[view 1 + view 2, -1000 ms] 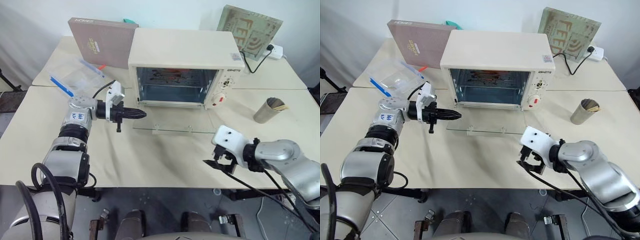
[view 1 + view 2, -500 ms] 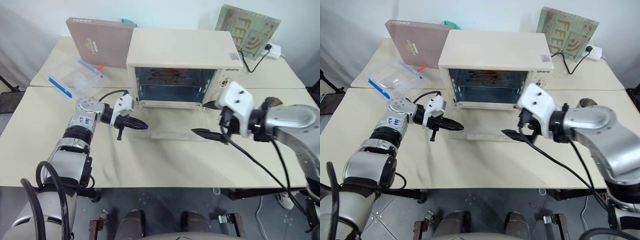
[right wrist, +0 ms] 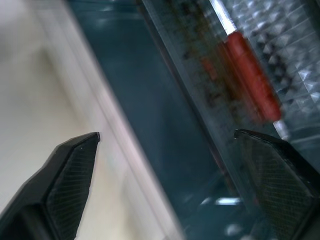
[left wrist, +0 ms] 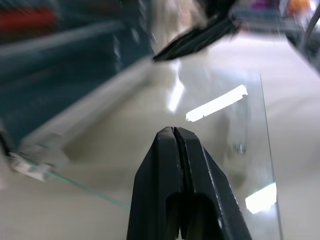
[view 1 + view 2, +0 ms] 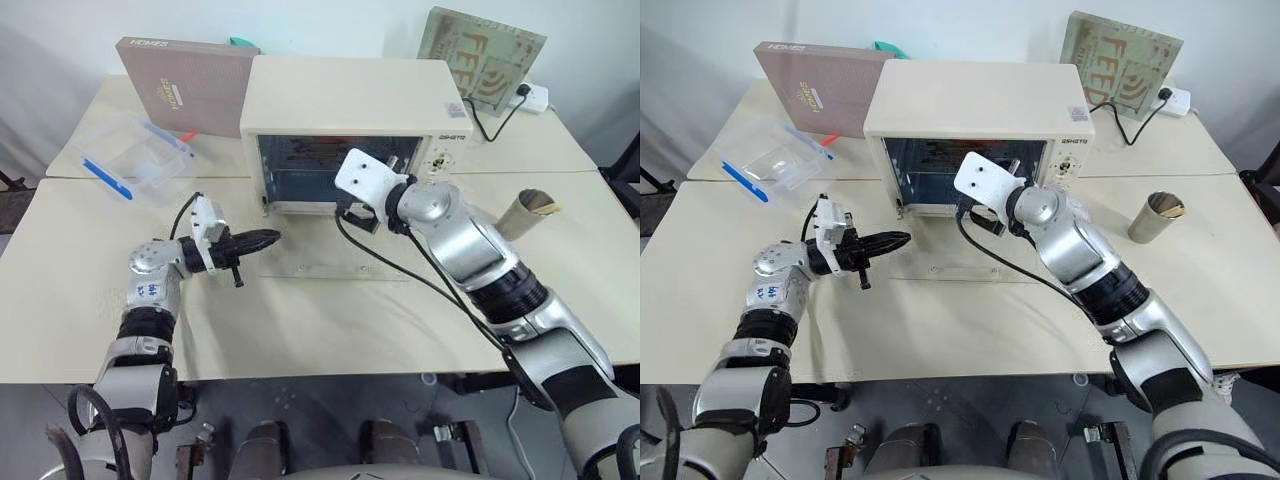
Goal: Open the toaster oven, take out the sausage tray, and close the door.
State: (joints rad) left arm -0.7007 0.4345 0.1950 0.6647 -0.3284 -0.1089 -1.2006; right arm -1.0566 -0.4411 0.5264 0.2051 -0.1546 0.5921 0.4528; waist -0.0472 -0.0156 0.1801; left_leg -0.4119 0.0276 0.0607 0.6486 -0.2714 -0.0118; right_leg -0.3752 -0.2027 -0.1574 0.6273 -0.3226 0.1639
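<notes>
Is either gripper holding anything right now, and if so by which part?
Nothing is held. The left gripper is shut on nothing above the open door; the right gripper is open at the toaster oven mouth.

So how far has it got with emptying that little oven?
Done: the glass door lies open, flat on the table. In hand: the open right claw is at the cream-white toaster oven's mouth, facing the greasy silver sausage tray inside. Left: pulling it out, shutting the door.

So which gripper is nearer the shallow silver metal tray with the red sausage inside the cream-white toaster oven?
Right. The right gripper, open, is at the oven mouth facing the sausage tray; the left gripper, shut, hangs over the lowered glass door's left edge.
</notes>
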